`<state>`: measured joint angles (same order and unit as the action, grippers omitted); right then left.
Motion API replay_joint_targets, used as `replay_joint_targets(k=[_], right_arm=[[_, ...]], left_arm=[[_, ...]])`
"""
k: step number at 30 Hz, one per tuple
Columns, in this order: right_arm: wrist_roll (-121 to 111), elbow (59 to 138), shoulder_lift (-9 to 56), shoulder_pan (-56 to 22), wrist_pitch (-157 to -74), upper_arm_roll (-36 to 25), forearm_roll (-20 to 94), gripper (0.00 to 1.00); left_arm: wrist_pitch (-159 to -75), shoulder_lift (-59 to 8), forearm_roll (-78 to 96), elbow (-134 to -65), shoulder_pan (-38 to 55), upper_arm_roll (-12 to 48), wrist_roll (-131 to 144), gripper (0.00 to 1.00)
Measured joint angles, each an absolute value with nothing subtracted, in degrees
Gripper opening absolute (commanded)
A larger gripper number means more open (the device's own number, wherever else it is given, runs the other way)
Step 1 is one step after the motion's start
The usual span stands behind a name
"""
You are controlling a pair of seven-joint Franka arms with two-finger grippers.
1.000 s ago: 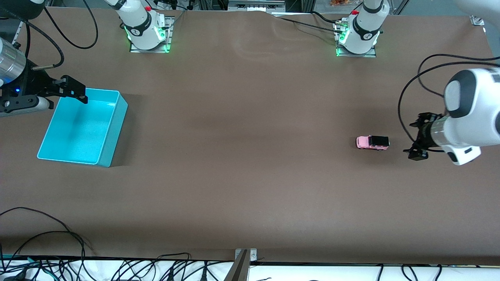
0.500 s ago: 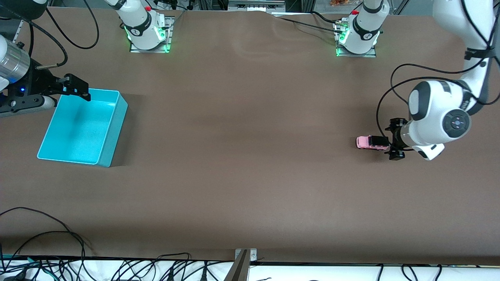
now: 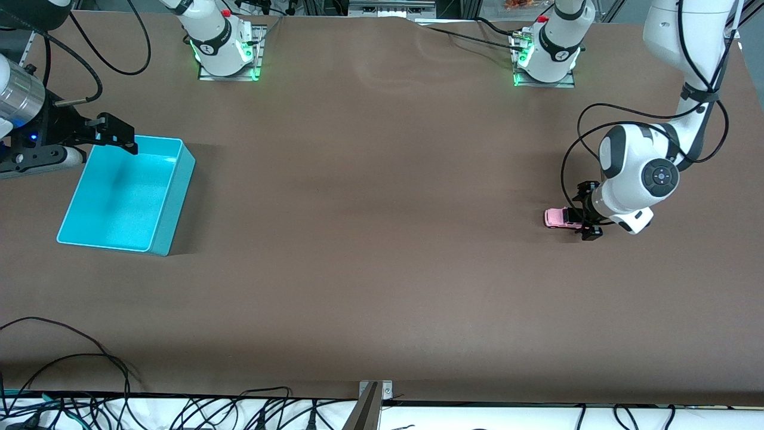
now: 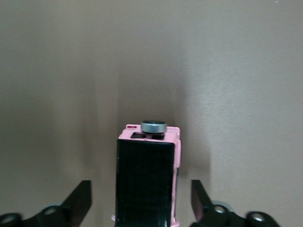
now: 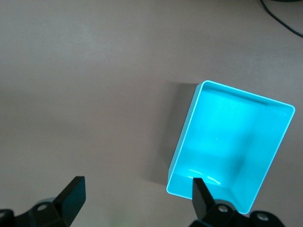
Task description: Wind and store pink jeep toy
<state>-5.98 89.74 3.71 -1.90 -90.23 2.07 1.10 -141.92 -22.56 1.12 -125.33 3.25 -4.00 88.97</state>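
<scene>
The pink jeep toy [image 3: 560,218] stands on the brown table near the left arm's end, its black roof [image 4: 144,179] facing up and a grey wheel at one end. My left gripper [image 3: 584,217] is low at the jeep's black-roofed end and open. One finger [image 4: 80,201] stands on each side of the body, with a gap to the toy on both sides. My right gripper [image 3: 114,135] hangs open and holds nothing over the rim of the turquoise bin [image 3: 173,200] at the right arm's end.
The turquoise bin [image 5: 188,130] has nothing in it. Both arm bases [image 3: 224,45] stand along the table edge farthest from the front camera. Loose cables [image 3: 71,358] lie at the table edge nearest to that camera.
My left gripper has come down to the jeep and now straddles its black-roofed end. The jeep has not moved. The right gripper has barely shifted.
</scene>
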Motion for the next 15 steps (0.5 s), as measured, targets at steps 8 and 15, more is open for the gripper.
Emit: replay_joint_targets(k=[8,15], right_arm=[[-6.0,89.7,3.7,-1.9,-90.1,2.0,0.0,1.00],[-6.0,89.7,3.8,-1.9,-90.1,2.0,-0.3,1.00]], left_arm=[[-143.5,-22.5,1.1,-126.2,3.2,-4.0,89.5,0.00],[-143.8,-22.4,1.1,-125.2,3.5,-3.8,91.4,0.00]])
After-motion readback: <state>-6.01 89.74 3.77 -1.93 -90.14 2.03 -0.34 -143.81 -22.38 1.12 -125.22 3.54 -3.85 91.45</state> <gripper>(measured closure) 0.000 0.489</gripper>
